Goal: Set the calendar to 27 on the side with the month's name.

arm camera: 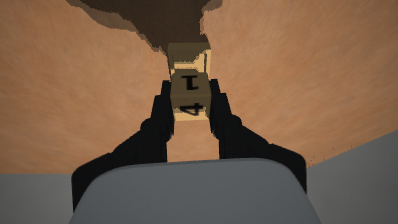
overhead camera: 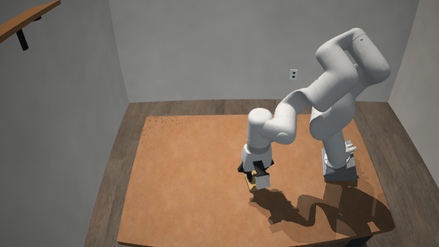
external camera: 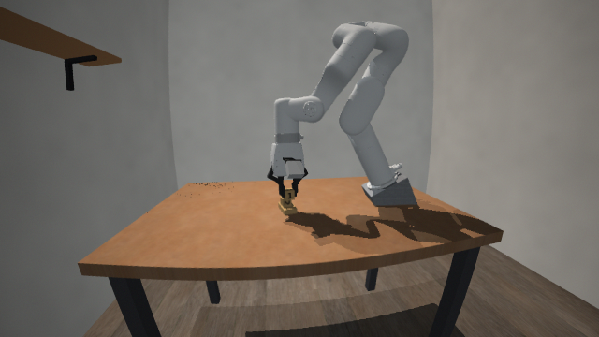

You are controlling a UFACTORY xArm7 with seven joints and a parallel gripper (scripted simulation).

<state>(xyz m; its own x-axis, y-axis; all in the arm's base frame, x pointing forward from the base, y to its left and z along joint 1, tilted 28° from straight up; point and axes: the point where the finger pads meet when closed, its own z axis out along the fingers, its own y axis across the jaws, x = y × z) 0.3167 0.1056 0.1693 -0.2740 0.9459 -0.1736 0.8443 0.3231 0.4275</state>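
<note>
Around me I see a shelf [overhead camera: 32, 15] [external camera: 56, 44] on a bracket [overhead camera: 22, 39] [external camera: 69, 75] and, low on the back wall [overhead camera: 212, 51] [external camera: 262, 70], an outlet [overhead camera: 293, 74].

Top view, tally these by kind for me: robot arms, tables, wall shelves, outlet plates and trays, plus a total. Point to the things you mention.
Robot arm [overhead camera: 336, 87] [external camera: 348, 56]: 1
Table [overhead camera: 192, 165] [external camera: 201, 234] [arm camera: 75, 100]: 1
Wall shelf [overhead camera: 32, 15] [external camera: 51, 37]: 1
Outlet plate [overhead camera: 293, 74]: 1
Tray [overhead camera: 252, 187] [external camera: 288, 212] [arm camera: 189, 48]: 0
Total: 4

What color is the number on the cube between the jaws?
Black, clearest in the wrist view.
</note>
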